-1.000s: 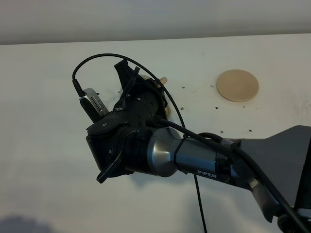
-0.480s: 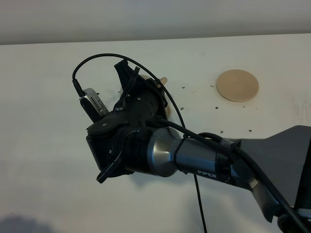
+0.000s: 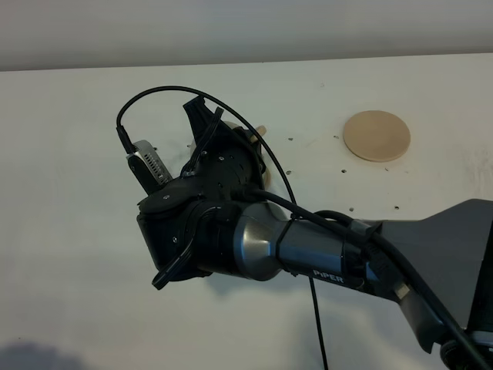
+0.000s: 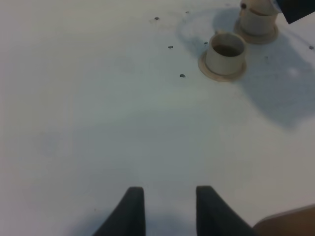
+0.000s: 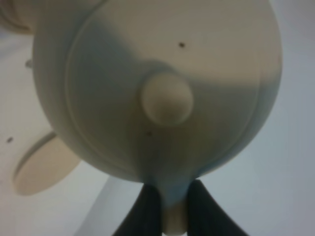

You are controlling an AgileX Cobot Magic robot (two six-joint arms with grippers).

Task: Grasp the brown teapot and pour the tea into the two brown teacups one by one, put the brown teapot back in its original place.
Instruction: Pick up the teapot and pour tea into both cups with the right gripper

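The brown teapot (image 5: 162,73) fills the right wrist view, lid knob (image 5: 166,97) toward the camera. My right gripper (image 5: 173,199) is shut on its straight handle. In the exterior view the right arm (image 3: 231,231) reaches across the middle and hides the teapot except for a tan tip (image 3: 260,131). The left wrist view shows the two brown teacups on their saucers: the nearer one (image 4: 226,51) stands free, and the teapot's spout (image 4: 255,6) hangs over the farther one (image 4: 256,22). My left gripper (image 4: 167,196) is open and holds nothing, well short of the cups. The original place (image 3: 376,136), a round tan disc, lies bare.
A black cable (image 3: 154,92) loops above the right wrist and trails down toward the table's front edge. Small dark screw holes dot the white table (image 3: 77,193) around the cups. One round saucer (image 5: 44,164) shows below the teapot in the right wrist view.
The right arm and the teapot have shifted only very slightly. The left gripper has not moved.
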